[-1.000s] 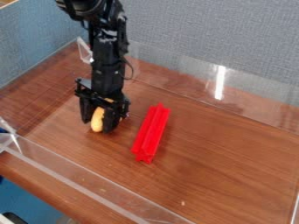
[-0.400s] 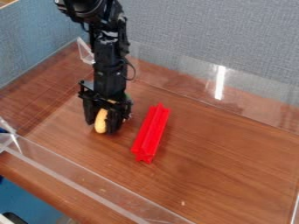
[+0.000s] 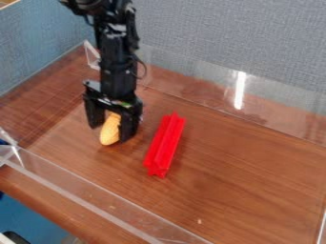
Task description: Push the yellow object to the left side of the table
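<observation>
wood-grain table, yellow object on top

The gripper is being seen with its fingers spread wider than a second ago, when they were being held closed against the yellow object. The fingers are now standing apart on either side of the yellow object, and more of its orange body is being exposed between them. The yellow object is being shown lying on the table, just beside the long red bar as measured from that bar's left flank. The gripper is also being seen slightly higher above the yellow object than before.
</observation>
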Tool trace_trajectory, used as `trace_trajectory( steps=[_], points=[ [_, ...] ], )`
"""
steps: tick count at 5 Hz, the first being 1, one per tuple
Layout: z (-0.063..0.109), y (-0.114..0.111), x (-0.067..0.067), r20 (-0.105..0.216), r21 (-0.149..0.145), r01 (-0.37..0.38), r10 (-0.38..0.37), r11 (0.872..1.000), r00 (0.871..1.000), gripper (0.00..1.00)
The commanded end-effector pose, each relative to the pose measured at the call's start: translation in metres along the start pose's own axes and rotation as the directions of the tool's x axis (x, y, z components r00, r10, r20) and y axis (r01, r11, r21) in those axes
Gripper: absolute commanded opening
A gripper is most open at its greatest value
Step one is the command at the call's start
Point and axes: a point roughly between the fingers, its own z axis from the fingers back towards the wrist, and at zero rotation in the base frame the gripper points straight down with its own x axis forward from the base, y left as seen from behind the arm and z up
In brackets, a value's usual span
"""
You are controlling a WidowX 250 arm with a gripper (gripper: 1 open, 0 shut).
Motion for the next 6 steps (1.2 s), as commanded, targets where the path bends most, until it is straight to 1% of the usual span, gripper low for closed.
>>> trace_trajectory(
  steps=[1,2,3,6],
  points=[
    [0.040,0.010,-0.001,0.100,0.012,-0.032,0.031,0.999,0.994,1.00],
    [0.060,0.011,-0.007,0.130,0.002,-0.039,0.038,0.999,0.991,1.00],
    [0.065,0.010,-0.011,0.138,-0.012,-0.035,0.037,0.999,0.990,1.00],
    [0.068,0.009,-0.017,0.133,-0.029,-0.059,0.062,0.998,0.989,1.00]
  ],
)
